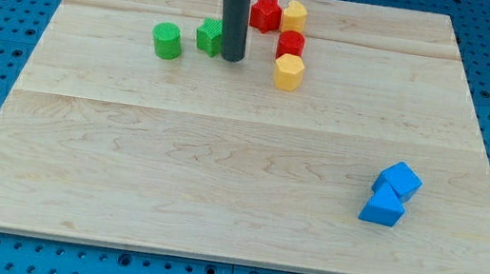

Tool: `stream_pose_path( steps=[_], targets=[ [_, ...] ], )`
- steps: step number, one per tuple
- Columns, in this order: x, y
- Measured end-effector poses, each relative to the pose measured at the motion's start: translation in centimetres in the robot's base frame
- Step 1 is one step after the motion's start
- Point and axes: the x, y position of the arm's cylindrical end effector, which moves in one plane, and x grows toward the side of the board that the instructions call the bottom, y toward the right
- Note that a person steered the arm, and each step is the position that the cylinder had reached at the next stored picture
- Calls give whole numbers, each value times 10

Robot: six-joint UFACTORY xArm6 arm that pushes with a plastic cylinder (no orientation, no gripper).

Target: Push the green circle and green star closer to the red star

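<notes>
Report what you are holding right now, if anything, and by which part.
Nothing is held. My tip is a bare rod end that only pushes; it stands right beside the green star, on that block's right in the view.

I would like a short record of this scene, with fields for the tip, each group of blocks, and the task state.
tip: my tip beside green star, on its right
green circle: left of green star, apart
red star: touching yellow block
red block: above yellow hexagon
blue blocks: two, lower right of wooden board
task state: greens not yet at red star

Green circle [167, 41], green star [208, 36], red star [264, 13] apart.
</notes>
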Motion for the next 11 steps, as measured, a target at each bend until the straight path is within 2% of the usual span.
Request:
stream_pose_path(
  steps=[1, 2, 4, 8, 9, 10, 11],
  targets=[
    [22, -40],
    [24, -107],
    [-12, -115],
    [-15, 26],
    [-7, 21],
    [15, 2],
    [58, 55]
  ],
)
